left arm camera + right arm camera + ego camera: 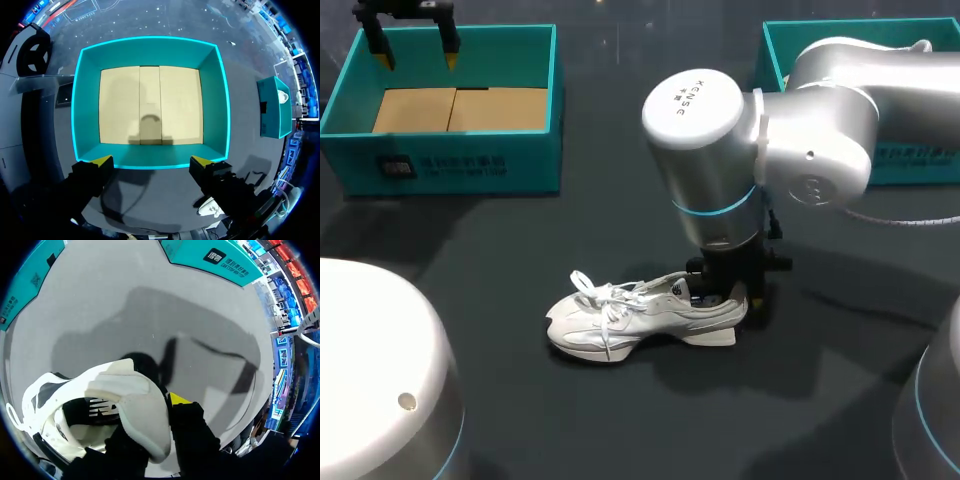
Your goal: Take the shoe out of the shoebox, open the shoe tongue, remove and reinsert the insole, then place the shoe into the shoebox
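Note:
A white lace-up shoe [640,315] lies on its sole on the dark table, toe towards my left arm. My right gripper [725,300] is shut on its heel. In the right wrist view the padded heel collar of the shoe [135,405] sits between the fingers of the right gripper [150,415], one yellow tip outside the heel and the other finger inside the shoe, shut on it. The teal shoebox [450,160] stands at the back left with a bare cardboard floor. My left gripper [417,55] hangs open above its near rim, over the shoebox [150,50], nothing between the fingers of the left gripper [151,162].
A second teal box [790,40] stands at the back right, behind my right arm, and also shows beside the left gripper as the second box [272,107]. Bare dark table lies between the shoe and the shoebox.

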You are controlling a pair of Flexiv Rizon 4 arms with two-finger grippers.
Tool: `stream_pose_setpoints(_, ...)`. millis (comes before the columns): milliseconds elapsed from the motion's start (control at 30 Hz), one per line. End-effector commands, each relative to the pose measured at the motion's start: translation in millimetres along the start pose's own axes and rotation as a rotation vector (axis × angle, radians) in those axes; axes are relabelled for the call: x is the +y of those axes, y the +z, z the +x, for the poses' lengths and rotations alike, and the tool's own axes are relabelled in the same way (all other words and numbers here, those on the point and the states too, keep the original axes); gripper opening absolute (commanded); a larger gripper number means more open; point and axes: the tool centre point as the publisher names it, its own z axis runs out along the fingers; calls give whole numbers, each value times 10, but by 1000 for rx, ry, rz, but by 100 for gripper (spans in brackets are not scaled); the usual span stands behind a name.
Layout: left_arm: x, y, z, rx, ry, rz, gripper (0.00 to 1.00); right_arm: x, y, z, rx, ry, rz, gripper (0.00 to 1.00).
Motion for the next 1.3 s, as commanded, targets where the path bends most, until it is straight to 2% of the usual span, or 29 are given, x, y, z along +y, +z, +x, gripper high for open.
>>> stream_pose_setpoints(33,0,0,1,0,0,0,100,-27,83,103,-17,231,4,0)
stream_pose_setpoints(300,0,0,1,0,0,0,100,-41,166,103,-7,256,25,0)
stream_pose_setpoints(333,0,0,1,0,0,0,100,-44,171,106,-2,254,28,3)
stream_pose_setpoints(367,0,0,1,0,0,0,100,-45,173,107,-1,254,30,21)
stream_pose_setpoints(400,0,0,1,0,0,0,100,-47,175,110,10,253,35,34)
stream_pose_setpoints(433,0,0,1,0,0,0,100,-48,176,111,14,254,39,42)
stream_pose_setpoints(467,0,0,1,0,0,0,100,-46,172,108,15,254,39,56)
stream_pose_setpoints(500,0,0,1,0,0,0,100,-41,150,104,28,251,40,95)
stream_pose_setpoints(533,0,0,1,0,0,0,100,-37,126,98,34,250,41,100)
stream_pose_setpoints(833,0,0,1,0,0,0,100,28,-269,-90,131,194,57,100)
stream_pose_setpoints(967,0,0,1,0,0,0,100,59,-531,-229,223,82,56,100)
stream_pose_setpoints(1067,0,0,1,0,0,0,100,67,-713,-344,333,-83,47,100)
stream_pose_setpoints(1100,0,0,1,0,0,0,100,66,-746,-363,341,-128,40,100)
stream_pose_setpoints(1167,0,0,1,0,0,0,100,42,-877,-437,412,-262,-14,100)
stream_pose_setpoints(1300,0,0,1,0,0,0,100,-20,-1048,-567,467,-513,-108,100)
